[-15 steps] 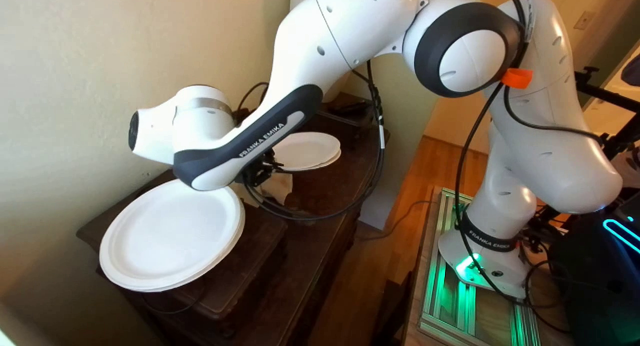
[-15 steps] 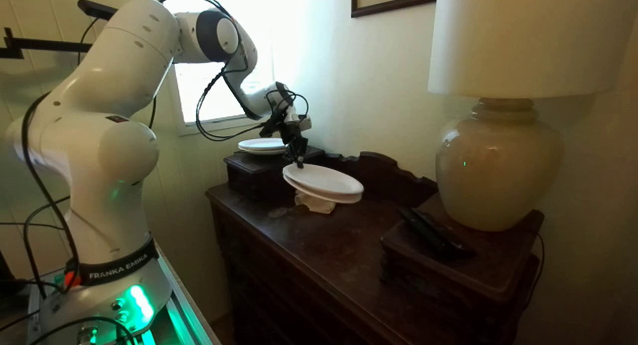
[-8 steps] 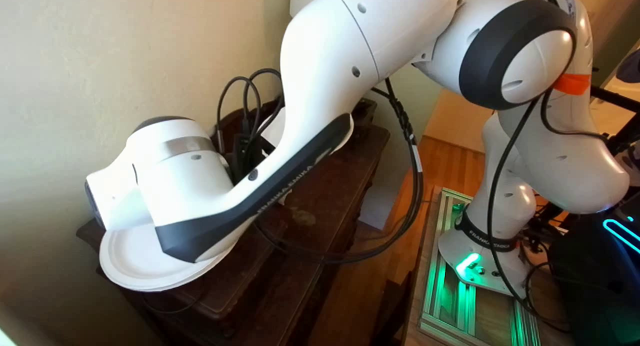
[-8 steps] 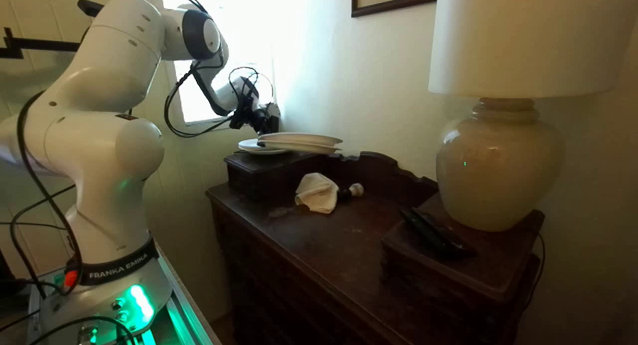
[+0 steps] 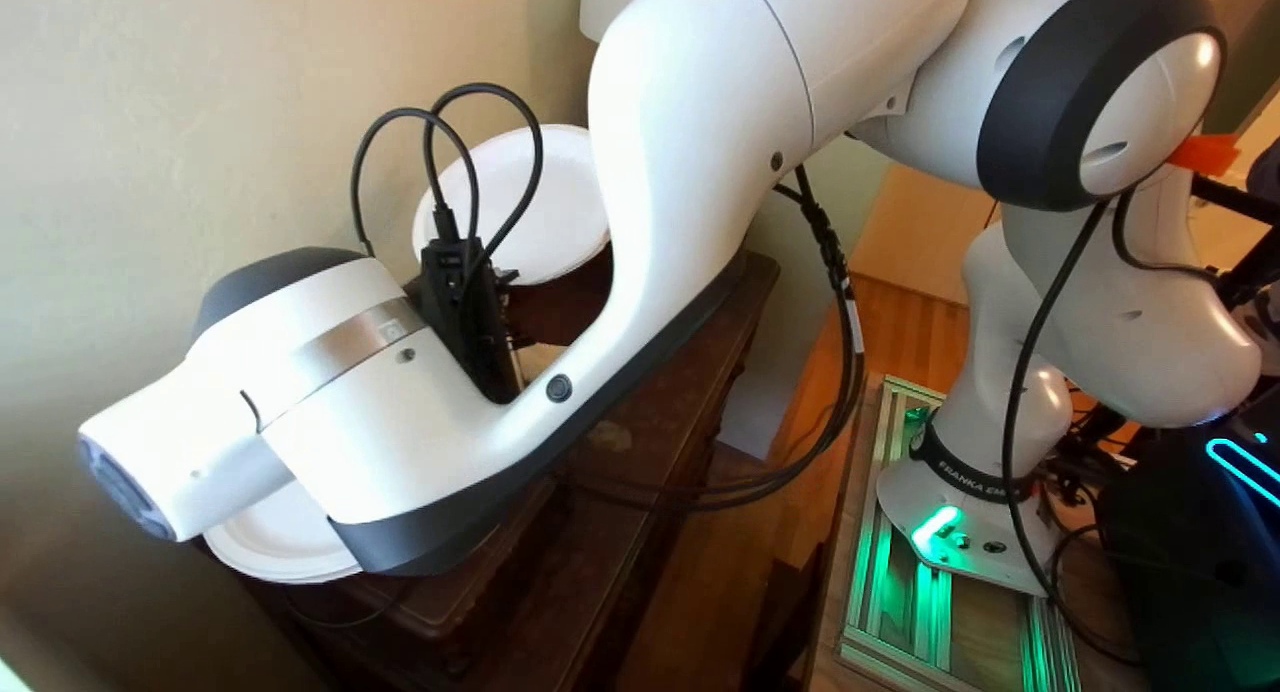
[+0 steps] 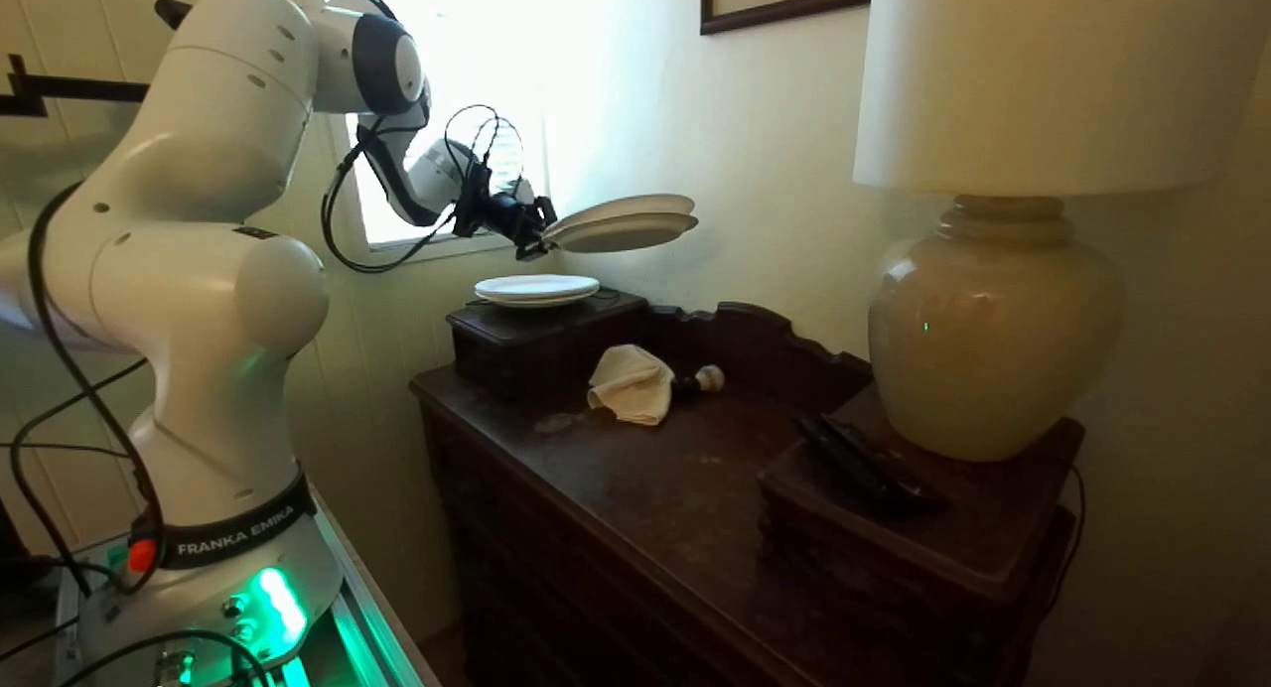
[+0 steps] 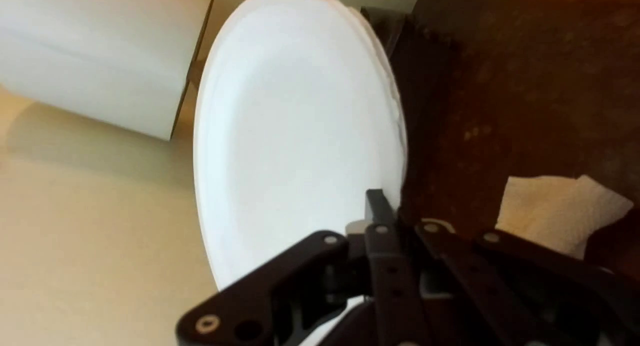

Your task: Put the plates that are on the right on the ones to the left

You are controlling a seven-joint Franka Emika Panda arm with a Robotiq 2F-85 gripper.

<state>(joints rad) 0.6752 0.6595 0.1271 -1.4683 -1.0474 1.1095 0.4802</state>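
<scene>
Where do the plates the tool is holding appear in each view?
In an exterior view: held plates, upper half, left of centre.
In an exterior view: held plates, centre, above mid-height.
In the wrist view: held plates, middle, reaching the top edge.
Shared landmark: cream cloth.

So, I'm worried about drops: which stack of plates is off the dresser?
The held stack, tilted in the air with its rim in the gripper. The other stack rests on the dresser's raised box.
</scene>
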